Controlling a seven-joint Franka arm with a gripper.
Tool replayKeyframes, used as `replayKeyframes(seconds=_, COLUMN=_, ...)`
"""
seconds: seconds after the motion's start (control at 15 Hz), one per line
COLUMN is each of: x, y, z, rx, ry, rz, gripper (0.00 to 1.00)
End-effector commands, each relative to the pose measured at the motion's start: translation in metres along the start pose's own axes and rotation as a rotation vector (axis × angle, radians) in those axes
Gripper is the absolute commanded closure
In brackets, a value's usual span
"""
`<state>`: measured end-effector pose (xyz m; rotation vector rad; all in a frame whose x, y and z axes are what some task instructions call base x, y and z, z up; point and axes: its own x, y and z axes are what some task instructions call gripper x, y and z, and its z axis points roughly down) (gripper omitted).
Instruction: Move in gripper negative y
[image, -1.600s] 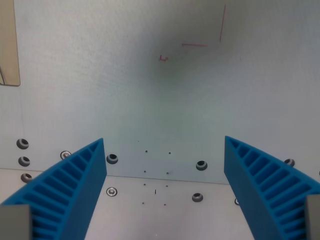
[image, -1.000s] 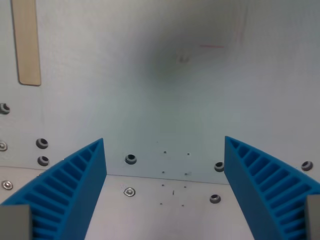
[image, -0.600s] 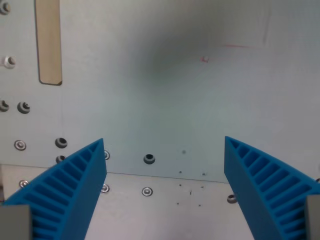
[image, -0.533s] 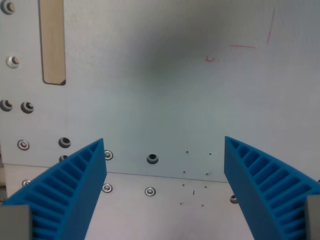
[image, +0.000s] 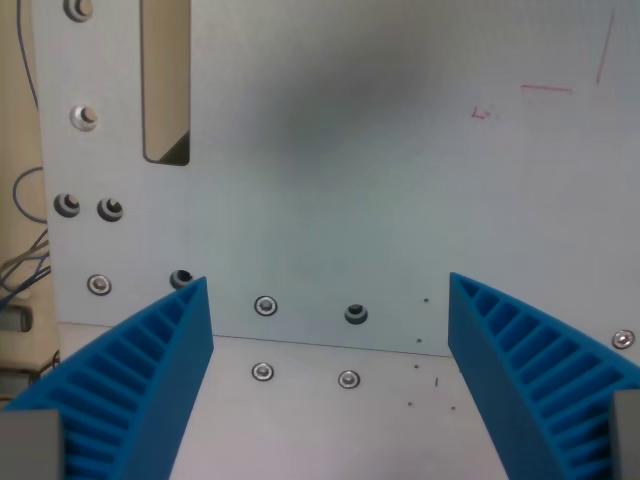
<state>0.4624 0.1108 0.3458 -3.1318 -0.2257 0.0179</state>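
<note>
Gripper (image: 330, 385): you had its two blue ribbed fingers (image: 140, 385) spread wide, nothing between them, poised over the pale metal plate (image: 350, 200). Plate's left edge lay in sight at the wrist view's left, with loose cables (image: 25, 255) beyond it. Slot (image: 166, 80) cut near that edge; screws (image: 265, 305) in rows along the seam between the fingers; red pen marks (image: 545, 88) toward the far right corner. Risk, as a judgement: should you carry the travel further sideways, the gripper could pass the plate's edge and snag those cables.
</note>
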Motion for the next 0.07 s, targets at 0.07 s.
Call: replayKeyframes(seconds=0.07, x=-0.0005, y=-0.0136, z=-0.0022, rx=-0.005, ry=0.006, rz=0.020, gripper=0.00)
